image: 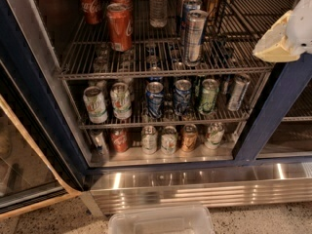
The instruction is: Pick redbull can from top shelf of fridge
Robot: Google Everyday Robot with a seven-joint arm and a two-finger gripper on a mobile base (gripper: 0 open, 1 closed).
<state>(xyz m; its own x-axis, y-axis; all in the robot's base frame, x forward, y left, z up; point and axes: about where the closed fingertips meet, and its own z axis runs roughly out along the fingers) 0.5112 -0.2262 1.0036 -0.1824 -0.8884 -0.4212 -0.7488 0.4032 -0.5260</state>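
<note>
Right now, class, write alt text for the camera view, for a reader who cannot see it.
A tall silver-and-blue redbull can stands upright near the front of the top shelf of the fridge, red Coca-Cola cans to its left. The robot's tool hangs at the upper right edge, apart from the can. More cans fill the lower racks.

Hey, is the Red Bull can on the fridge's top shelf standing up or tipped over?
Upright: the redbull can stands on the top shelf, silver rim facing up. The gripper is at the right edge, apart from it.
</note>
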